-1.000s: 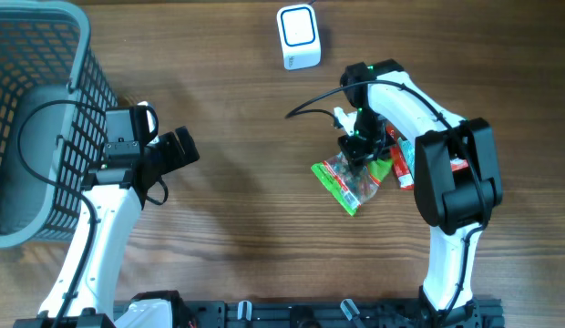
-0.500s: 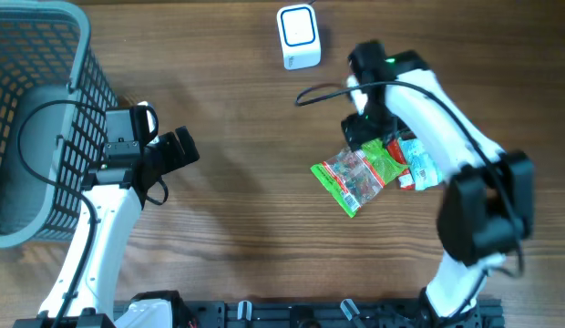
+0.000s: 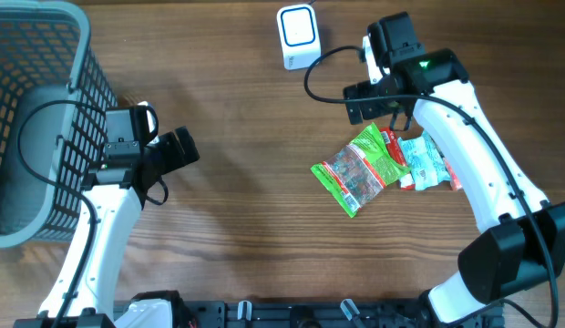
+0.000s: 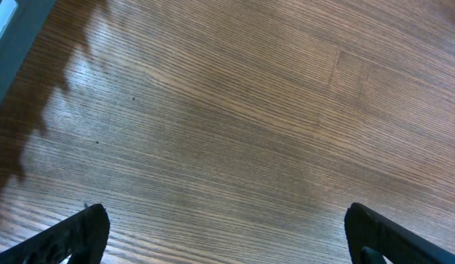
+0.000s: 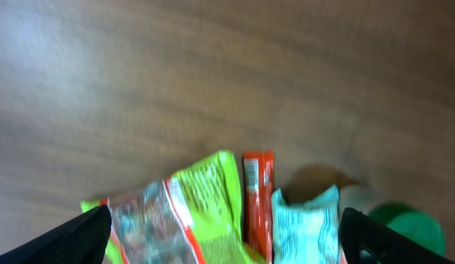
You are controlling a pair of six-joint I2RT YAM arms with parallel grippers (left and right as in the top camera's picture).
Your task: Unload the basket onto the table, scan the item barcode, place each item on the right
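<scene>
Three snack packets lie side by side right of the table's centre: a green and clear one [image 3: 355,170] [image 5: 187,213], a thin red one [image 3: 397,157] [image 5: 256,192] and a teal one [image 3: 425,162] [image 5: 305,226]. The white barcode scanner [image 3: 298,36] stands at the far edge. My right gripper [image 3: 378,100] [image 5: 226,240] hovers open just beyond the packets, holding nothing, with the packets showing between its fingertips. Far to the left, my left gripper [image 3: 179,149] [image 4: 227,236] is open over bare wood.
A grey mesh basket [image 3: 46,55] fills the far left corner, beside the left arm. A black cable loops from the right arm towards the scanner. A round green thing [image 5: 405,229] sits right of the teal packet in the right wrist view.
My right gripper has opened, let go of the packets and pulled up and back towards the far edge. The packets now lie uncovered. The left arm has not moved.
</scene>
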